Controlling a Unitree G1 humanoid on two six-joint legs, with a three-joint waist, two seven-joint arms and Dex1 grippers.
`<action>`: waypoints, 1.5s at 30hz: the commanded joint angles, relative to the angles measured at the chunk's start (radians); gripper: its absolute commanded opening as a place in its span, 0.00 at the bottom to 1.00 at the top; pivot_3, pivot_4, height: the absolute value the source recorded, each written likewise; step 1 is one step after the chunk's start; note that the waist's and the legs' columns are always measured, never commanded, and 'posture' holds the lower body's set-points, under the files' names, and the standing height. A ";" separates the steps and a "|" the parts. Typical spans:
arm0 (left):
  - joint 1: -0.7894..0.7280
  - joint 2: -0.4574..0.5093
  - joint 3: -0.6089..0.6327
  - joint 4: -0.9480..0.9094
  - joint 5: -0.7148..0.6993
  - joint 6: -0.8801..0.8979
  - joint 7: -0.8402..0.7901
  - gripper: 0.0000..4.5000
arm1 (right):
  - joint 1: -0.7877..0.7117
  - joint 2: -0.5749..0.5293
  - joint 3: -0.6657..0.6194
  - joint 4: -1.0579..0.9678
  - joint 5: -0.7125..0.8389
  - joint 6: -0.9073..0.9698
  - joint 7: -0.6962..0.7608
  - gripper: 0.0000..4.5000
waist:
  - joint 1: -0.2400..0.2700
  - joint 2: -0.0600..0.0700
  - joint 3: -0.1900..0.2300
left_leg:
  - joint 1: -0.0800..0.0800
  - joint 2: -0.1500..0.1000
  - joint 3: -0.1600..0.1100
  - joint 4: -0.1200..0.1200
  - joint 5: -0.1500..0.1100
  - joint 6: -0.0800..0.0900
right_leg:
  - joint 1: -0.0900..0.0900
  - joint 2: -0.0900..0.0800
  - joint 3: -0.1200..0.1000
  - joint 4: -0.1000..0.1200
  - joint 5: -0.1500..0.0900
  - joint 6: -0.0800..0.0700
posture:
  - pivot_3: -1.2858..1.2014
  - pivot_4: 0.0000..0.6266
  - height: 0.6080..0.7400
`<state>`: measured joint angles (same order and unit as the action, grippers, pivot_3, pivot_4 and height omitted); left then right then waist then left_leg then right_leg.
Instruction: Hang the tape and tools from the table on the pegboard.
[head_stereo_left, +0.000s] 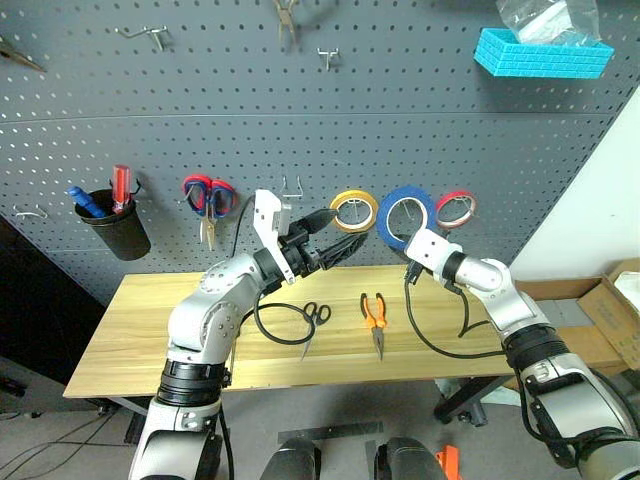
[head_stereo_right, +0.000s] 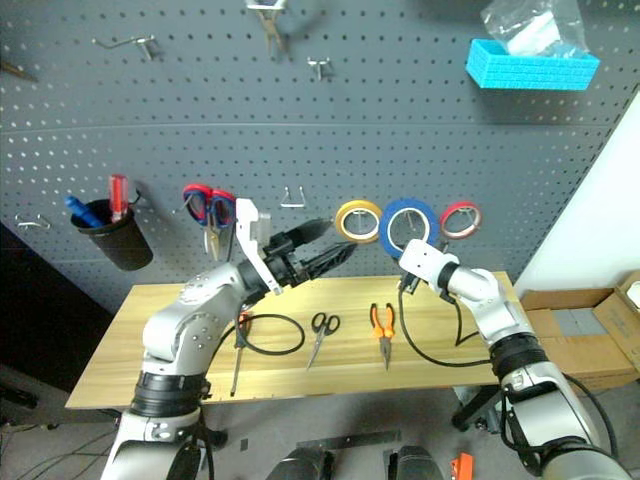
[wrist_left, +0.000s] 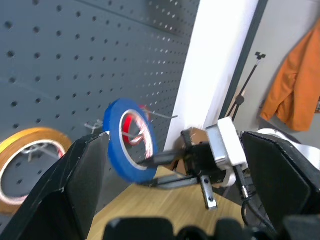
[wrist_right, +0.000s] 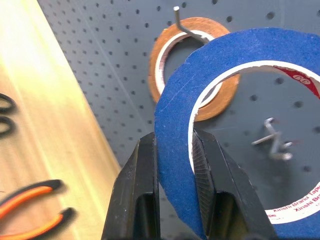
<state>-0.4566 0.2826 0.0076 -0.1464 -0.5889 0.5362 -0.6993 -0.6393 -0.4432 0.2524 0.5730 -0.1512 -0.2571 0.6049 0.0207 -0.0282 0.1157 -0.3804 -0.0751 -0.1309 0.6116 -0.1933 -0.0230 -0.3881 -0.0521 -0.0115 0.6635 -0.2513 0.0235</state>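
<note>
We saw the blue tape (head_stereo_left: 405, 217) upright against the pegboard (head_stereo_left: 300, 130), between the yellow and red rolls. On the table (head_stereo_left: 150, 320) the pliers (head_stereo_left: 375, 318) and scissors (head_stereo_left: 314, 320) lay side by side, the screwdriver (head_stereo_right: 237, 362) further left near the front edge.

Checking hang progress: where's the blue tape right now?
The blue tape is pinched in the right claw, held up against the pegboard between the hanging yellow roll and red roll, above the table's right half.
</note>
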 joint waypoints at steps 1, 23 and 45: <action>-0.015 -0.001 0.002 -0.012 0.001 -0.022 -0.009 1.00 | -0.018 -0.007 -0.042 -0.026 0.027 0.023 0.012 0.25 | 0.001 0.000 0.000 | 0.000 0.000 0.000 0.000 0.000 0.000 | 0.000 0.000 0.000 0.000 0.001 0.000 | 0.55 0.01 1.00; 0.404 0.049 -0.074 -0.176 0.103 -0.093 0.007 1.00 | 0.410 0.049 -0.076 -0.756 0.071 0.823 -0.041 0.99 | 0.001 0.007 0.023 | 0.000 0.002 0.001 -0.001 0.000 0.000 | -0.001 -0.001 0.002 -0.001 -0.003 -0.007 | 0.55 0.26 1.00; 0.701 0.130 0.061 -0.320 0.126 -0.117 0.098 1.00 | -0.082 0.472 -0.246 -0.128 0.137 1.281 -0.433 0.99 | 0.004 0.010 0.132 | -0.023 0.015 0.020 -0.004 -0.005 0.003 | -0.023 -0.003 -0.003 -0.003 -0.002 -0.009 | 0.59 0.48 1.00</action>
<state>0.2332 0.4116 0.0561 -0.4053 -0.4490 0.4240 -0.6093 -0.6972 0.0155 0.0195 0.4280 -0.0253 1.0482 0.1906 0.0246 -0.0184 0.2479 -0.4037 -0.0595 -0.1113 0.6078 -0.1988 -0.0195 -0.4113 -0.0551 -0.0148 0.6606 -0.2540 0.0163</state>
